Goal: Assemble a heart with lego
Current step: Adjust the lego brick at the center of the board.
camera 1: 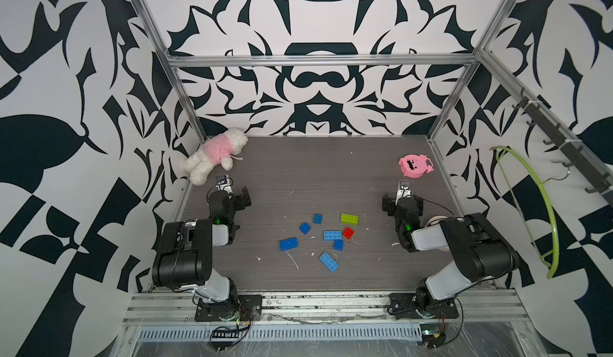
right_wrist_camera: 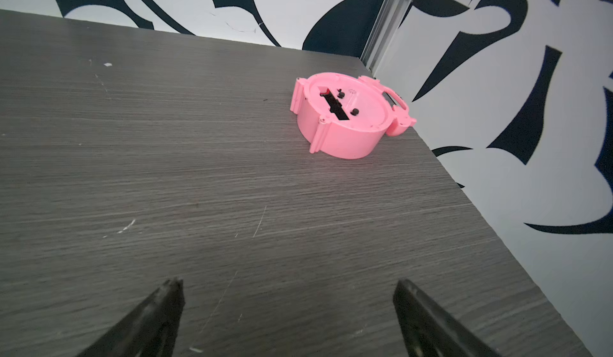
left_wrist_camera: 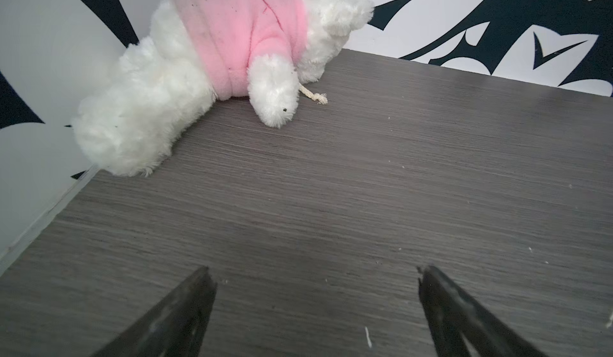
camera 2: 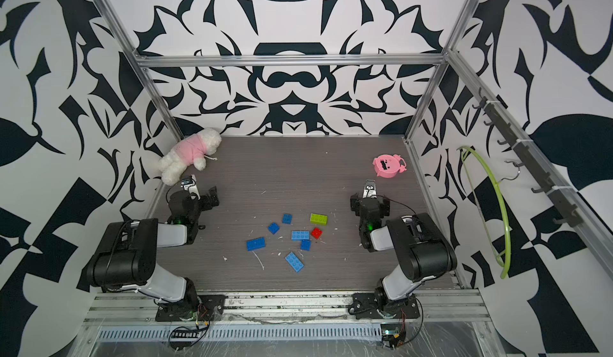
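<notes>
The lego lies loose and unjoined in the middle of the dark table [camera 1: 315, 173], seen in both top views: a lime green brick [camera 1: 349, 218], a small red brick [camera 1: 348, 232] and several blue bricks, among them a long one [camera 1: 288, 244], another long one [camera 1: 329, 262] and a small one [camera 1: 305, 228]. A heart is not in view. My left gripper [camera 1: 234, 194] hovers at the left, behind the bricks, open and empty [left_wrist_camera: 311, 272]. On the right, my right gripper [camera 1: 403, 199] is likewise open and empty [right_wrist_camera: 288, 284]. Neither wrist view shows any brick.
A white plush bear in a pink shirt [camera 1: 215, 154] lies in the back left corner, just beyond my left gripper. A pink round toy [camera 1: 414, 165] sits near the back right edge. A green hanger [camera 1: 544, 206] hangs on the right wall. Metal frame posts bound the table.
</notes>
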`<state>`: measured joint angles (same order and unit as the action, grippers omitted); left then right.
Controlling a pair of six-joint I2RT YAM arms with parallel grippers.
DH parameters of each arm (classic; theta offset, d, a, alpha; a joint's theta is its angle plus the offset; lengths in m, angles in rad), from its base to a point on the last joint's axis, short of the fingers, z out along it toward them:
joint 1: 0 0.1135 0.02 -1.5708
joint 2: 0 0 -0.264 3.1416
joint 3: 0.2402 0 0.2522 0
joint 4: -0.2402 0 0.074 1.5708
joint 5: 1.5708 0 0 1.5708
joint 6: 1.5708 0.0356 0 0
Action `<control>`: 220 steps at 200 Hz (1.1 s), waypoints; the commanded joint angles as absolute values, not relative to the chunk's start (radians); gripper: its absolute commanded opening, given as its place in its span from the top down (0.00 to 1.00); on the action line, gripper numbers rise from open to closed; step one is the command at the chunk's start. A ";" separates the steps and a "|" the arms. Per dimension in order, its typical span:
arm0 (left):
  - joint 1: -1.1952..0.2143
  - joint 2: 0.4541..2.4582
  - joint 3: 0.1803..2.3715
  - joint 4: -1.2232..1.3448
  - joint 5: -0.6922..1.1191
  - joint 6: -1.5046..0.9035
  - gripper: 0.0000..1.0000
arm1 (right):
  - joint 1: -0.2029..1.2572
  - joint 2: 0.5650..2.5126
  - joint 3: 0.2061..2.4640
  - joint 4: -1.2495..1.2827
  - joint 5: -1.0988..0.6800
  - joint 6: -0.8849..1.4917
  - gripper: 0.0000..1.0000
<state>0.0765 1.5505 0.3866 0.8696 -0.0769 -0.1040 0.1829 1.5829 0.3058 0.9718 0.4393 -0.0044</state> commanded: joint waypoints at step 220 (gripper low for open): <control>0.083 1.226 0.584 0.164 -0.145 -0.348 0.01 | 0.208 1.197 0.602 0.217 -0.245 0.338 0.01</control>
